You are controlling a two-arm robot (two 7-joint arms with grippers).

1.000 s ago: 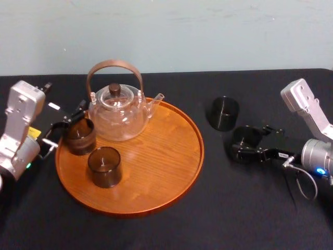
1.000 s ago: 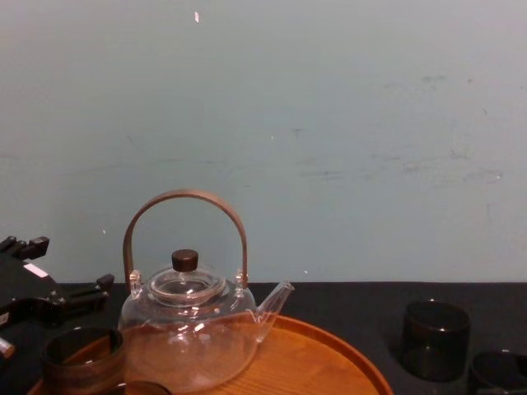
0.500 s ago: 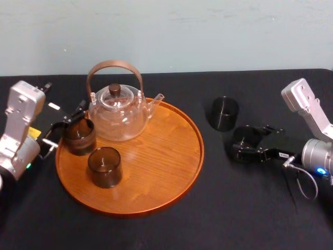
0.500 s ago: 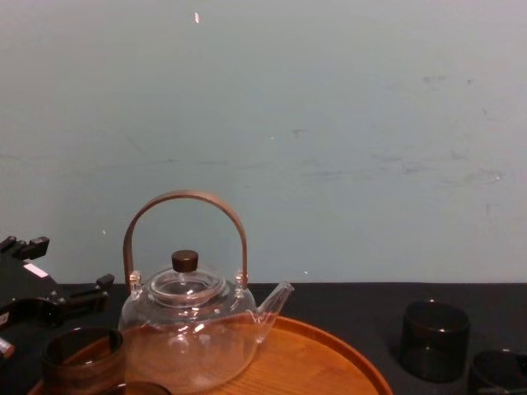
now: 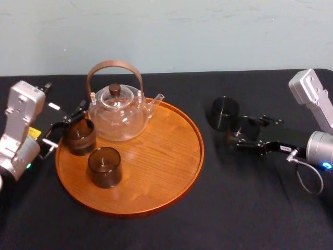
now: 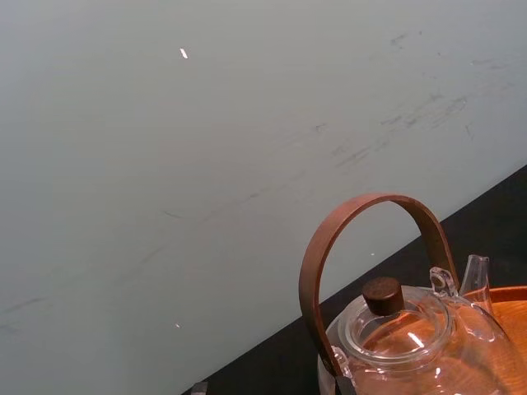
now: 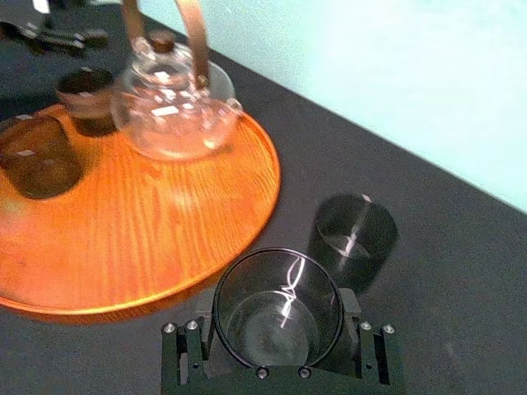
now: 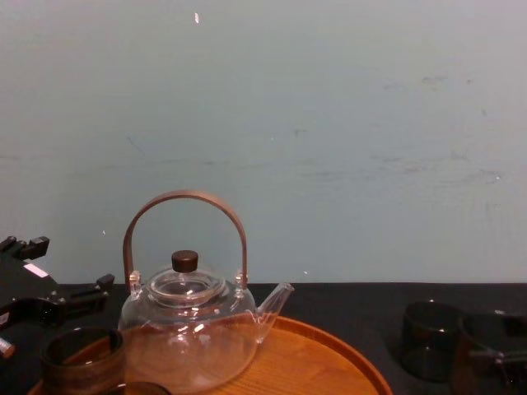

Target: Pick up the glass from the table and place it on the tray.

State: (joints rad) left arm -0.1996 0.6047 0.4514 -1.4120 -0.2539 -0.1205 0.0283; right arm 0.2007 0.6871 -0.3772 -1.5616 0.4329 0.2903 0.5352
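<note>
Right claw (image 7: 278, 331) clasps a dark glass (image 7: 276, 296), faint against the black table (image 5: 250, 208); left claw (image 5: 63, 126) rests spread by the tray (image 5: 156, 200).

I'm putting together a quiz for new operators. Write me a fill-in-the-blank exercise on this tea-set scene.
1. The wooden tray carries ____ dark glasses.
2. The right gripper is shut on a ____.
3. Beside it, another dark glass stands on the black ____.
4. The glass teapot, near the left gripper, points its spout toward the robot's ____.

Missing words: two; glass; table; right.
</note>
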